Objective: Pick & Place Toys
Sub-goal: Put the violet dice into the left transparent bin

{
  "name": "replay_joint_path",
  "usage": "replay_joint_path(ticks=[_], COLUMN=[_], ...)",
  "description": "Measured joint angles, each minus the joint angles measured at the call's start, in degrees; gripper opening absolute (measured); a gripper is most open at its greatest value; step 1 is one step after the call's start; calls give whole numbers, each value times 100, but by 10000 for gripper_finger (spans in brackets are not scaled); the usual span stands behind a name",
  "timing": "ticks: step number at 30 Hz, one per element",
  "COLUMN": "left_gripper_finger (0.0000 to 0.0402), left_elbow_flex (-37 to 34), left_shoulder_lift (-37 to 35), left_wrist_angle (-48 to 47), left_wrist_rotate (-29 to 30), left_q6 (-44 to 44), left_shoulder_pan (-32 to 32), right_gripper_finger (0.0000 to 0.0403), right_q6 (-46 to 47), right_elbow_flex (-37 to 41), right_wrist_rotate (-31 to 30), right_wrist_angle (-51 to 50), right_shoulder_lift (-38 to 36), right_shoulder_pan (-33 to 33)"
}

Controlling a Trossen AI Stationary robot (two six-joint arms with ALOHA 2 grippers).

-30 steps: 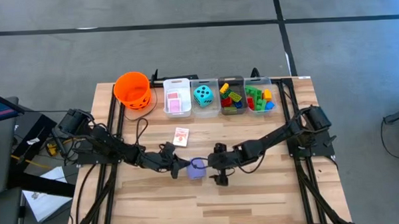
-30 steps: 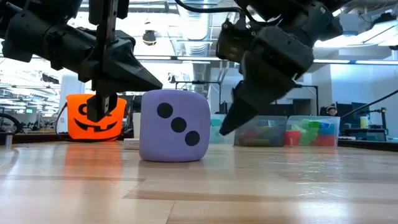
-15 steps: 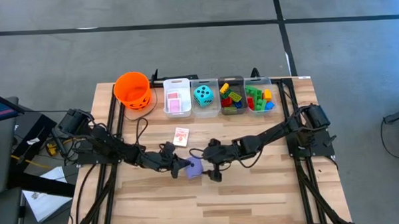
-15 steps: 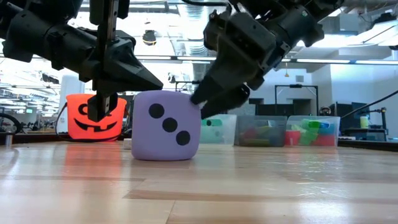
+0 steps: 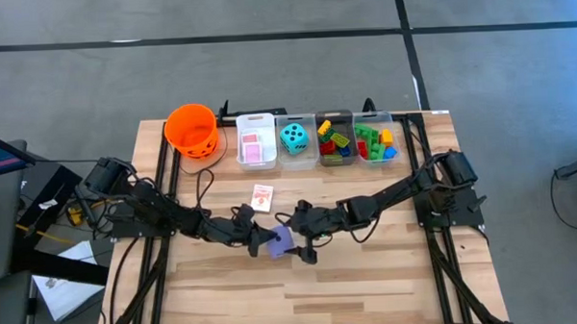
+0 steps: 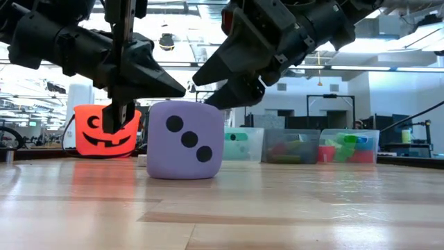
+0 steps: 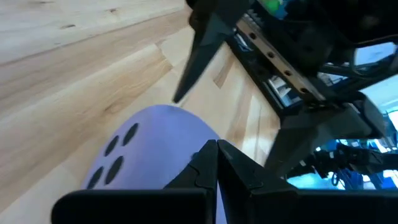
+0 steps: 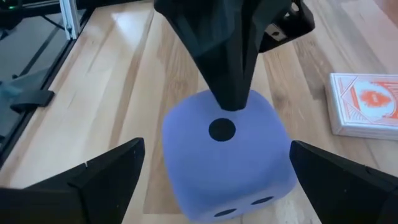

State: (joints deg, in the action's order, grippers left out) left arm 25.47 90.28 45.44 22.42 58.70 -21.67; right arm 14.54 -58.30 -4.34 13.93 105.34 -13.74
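A purple die [image 6: 185, 140] rests flat on the table, three dots facing the near edge; it also shows in the high view [image 5: 280, 241]. My left gripper [image 5: 260, 242] is shut, and its pointed tips [image 8: 231, 99] stand over the left part of the die's top face. My right gripper [image 8: 216, 146] is open wide. Its fingers [image 8: 99, 177] stand on either side of the die with gaps showing, above the die's upper right corner [image 6: 220, 105]. A red-and-white card pack [image 5: 262, 197] lies flat behind the die. My left gripper's shut tips [image 6: 182, 90] come slanting down from the table's left over the die's top face [image 8: 249, 118]. The low view shows a small gap above the die. I cannot tell whether they touch it.
At the far edge stand an orange bucket [image 5: 192, 130] and a row of bins: cards [image 5: 256, 142], a teal die [image 5: 293, 137], and bricks [image 5: 335, 141] [image 5: 375, 142]. Bare wood lies toward the near edge.
My right gripper has moved toward the table's left and risen, from beside the die's right side to over its upper right corner, its fingers now lying flatter. The die has slid a little toward the table's left and still sits flat.
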Motion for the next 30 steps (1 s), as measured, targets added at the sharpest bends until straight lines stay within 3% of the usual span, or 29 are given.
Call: replay_joint_path(ticks=[9, 16, 25, 30], left_gripper_finger=[0, 0, 0, 0], left_elbow_flex=[394, 431, 434, 442], left_shoulder_lift=[0, 0, -2, -11], left_wrist_angle=[-2, -64, -525, -600], left_wrist_rotate=[-134, -168, -892, -952], left_q6=[-759, -775, -606, -595], left_shoulder_pan=[0, 0, 0, 0], right_gripper_finger=[395, 395, 395, 380], right_q6=[-473, -547, -507, -285], right_elbow_flex=[-17, -39, -24, -20], right_wrist_rotate=[13, 41, 219, 260], right_wrist_angle=[247, 572, 539, 516], right_shoulder_lift=[257, 615, 629, 632], right_shoulder_pan=[4, 17, 12, 9])
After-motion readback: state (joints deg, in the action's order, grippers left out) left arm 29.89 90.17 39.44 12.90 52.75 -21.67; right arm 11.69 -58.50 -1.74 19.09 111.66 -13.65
